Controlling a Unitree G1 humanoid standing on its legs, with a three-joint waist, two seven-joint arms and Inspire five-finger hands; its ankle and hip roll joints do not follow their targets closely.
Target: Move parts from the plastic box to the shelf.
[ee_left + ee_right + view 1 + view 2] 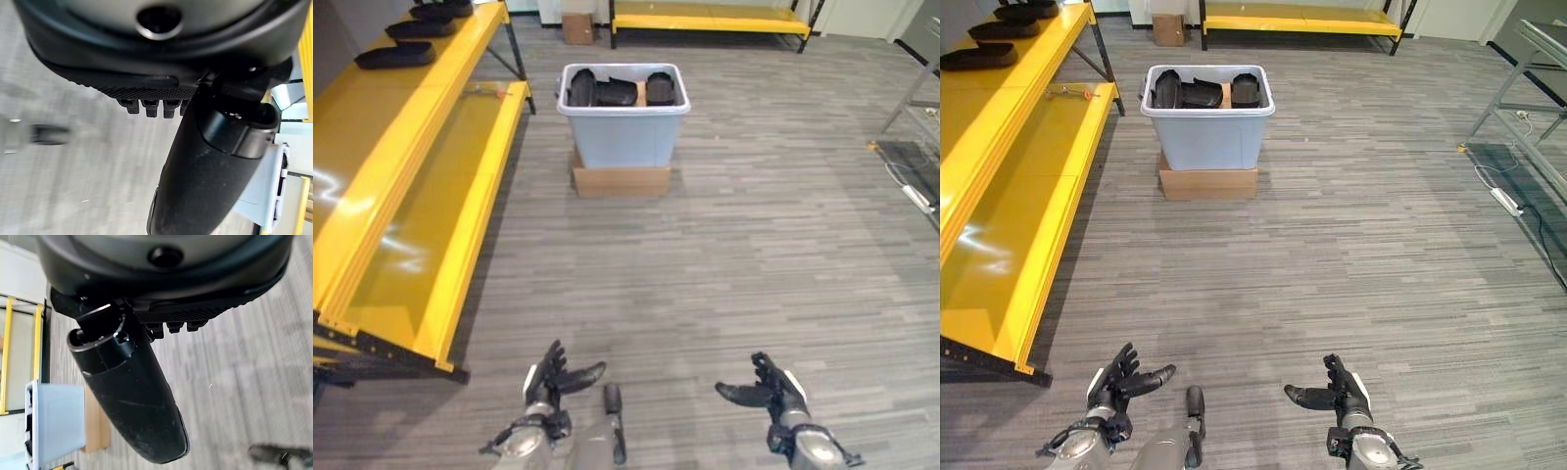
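We count three black parts (617, 90) in the plastic box (623, 132), which sits on one cardboard base (621, 181). Three more parts (395, 55) lie on the yellow shelf (406, 166). Left robot hand (546, 380) and right robot hand (773, 390) hover spread, empty.

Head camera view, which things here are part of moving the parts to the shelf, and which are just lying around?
Part of the job:
plastic box
black parts in it
yellow shelf, black parts already on it
left hand and right hand, both open, holding nothing

Just lying about:
cardboard under the box
far yellow bench
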